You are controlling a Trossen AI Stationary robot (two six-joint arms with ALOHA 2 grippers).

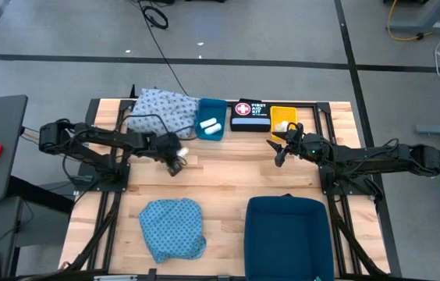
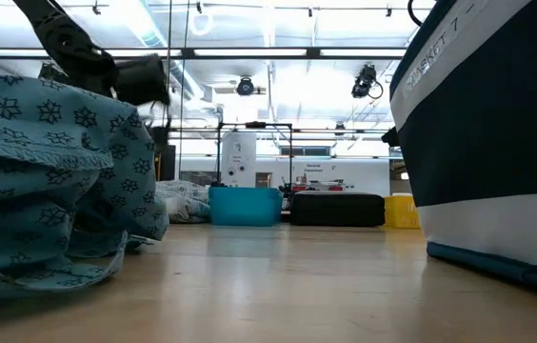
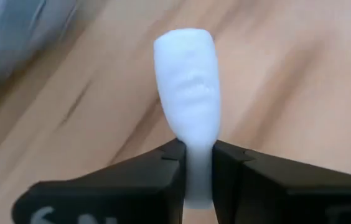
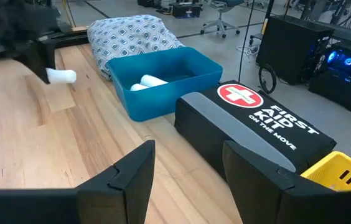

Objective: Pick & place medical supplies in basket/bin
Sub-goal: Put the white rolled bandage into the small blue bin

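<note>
My left gripper (image 1: 176, 162) is over the wood left of the table's middle, shut on a white cylindrical roll (image 3: 188, 87). The right wrist view shows the same roll (image 4: 61, 76). My right gripper (image 1: 280, 152) hangs open (image 4: 188, 158) near the black first aid box, touching nothing. A small blue bin (image 1: 211, 119) at the far edge holds two more white rolls (image 4: 147, 81). A whitish-blue patterned cloth (image 1: 161, 108) lies bunched beside that bin. A teal patterned cloth (image 1: 173, 228) lies crumpled at the near edge. No vials show. My left gripper pinches the white roll between its two fingers at one end (image 3: 198, 155). The rest of the roll (image 3: 187, 74) sticks out past the fingertips, along the fingers. In the right wrist view the roll looks lifted clear of the wood.
A large dark blue basket (image 1: 289, 232) stands at the near edge, right of the teal cloth. The black first aid box (image 1: 250, 115) and a yellow bin (image 1: 283, 119) sit at the far edge, right of the blue bin. Bare wood (image 1: 228, 168) lies between the grippers.
</note>
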